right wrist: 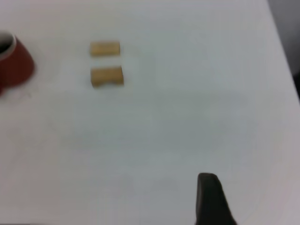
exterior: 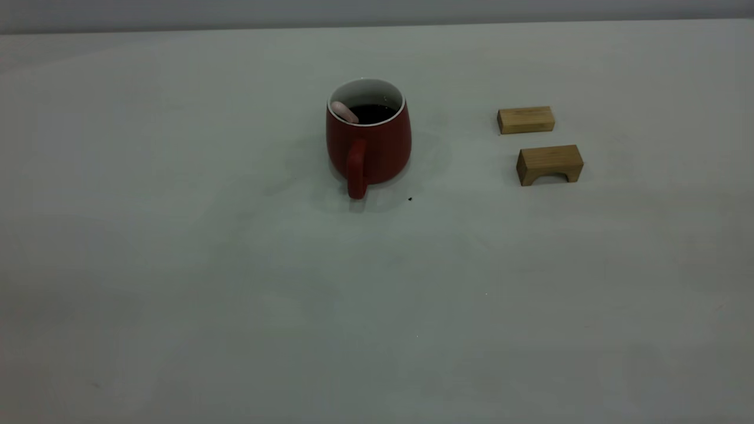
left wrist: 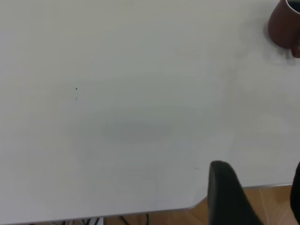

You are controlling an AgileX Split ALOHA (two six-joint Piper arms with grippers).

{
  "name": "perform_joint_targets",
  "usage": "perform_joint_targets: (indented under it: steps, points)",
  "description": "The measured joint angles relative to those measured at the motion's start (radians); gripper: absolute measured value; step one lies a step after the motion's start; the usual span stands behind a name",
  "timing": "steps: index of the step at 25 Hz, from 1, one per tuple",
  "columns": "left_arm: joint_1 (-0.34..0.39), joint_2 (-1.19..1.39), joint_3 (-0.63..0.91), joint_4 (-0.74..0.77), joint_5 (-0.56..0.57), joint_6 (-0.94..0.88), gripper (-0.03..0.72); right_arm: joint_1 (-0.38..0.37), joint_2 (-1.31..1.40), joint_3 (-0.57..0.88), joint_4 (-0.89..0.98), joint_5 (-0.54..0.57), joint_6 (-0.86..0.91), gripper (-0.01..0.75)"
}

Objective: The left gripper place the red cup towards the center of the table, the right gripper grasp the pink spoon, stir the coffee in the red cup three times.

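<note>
The red cup [exterior: 369, 144] stands upright near the middle of the table [exterior: 235, 282], its handle towards the camera. Dark coffee [exterior: 372, 113] fills it, and the pink spoon [exterior: 343, 112] leans inside with its pale handle against the left rim. Neither arm appears in the exterior view. In the left wrist view the left gripper [left wrist: 260, 171] hangs open over the table's edge, far from the red cup [left wrist: 284, 26]. The right gripper [right wrist: 211, 199] shows only one dark tip, well away from the red cup [right wrist: 16, 63].
Two small wooden blocks lie right of the cup: a flat one [exterior: 525, 119] and an arch-shaped one [exterior: 549, 164], also the flat block [right wrist: 104, 48] and the arched block [right wrist: 107, 76]. A dark speck [exterior: 410, 199] sits by the cup's base. Wooden floor [left wrist: 276, 206] shows past the table edge.
</note>
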Motion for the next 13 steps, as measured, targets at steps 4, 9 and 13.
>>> perform_joint_targets:
  steps: [4, 9, 13]
  points:
    - [0.000, 0.000, 0.000, 0.000, 0.000, 0.000, 0.407, 0.000, 0.000, 0.008, 0.007, -0.013, 0.000, 0.487]
    - [0.000, 0.000, 0.000, 0.000, 0.000, 0.000, 0.407, 0.000, 0.000, 0.008, 0.009, -0.014, 0.001, 0.487]
    - [0.000, 0.000, 0.000, 0.000, 0.000, 0.000, 0.407, 0.000, 0.000, 0.008, 0.010, -0.014, 0.003, 0.487]
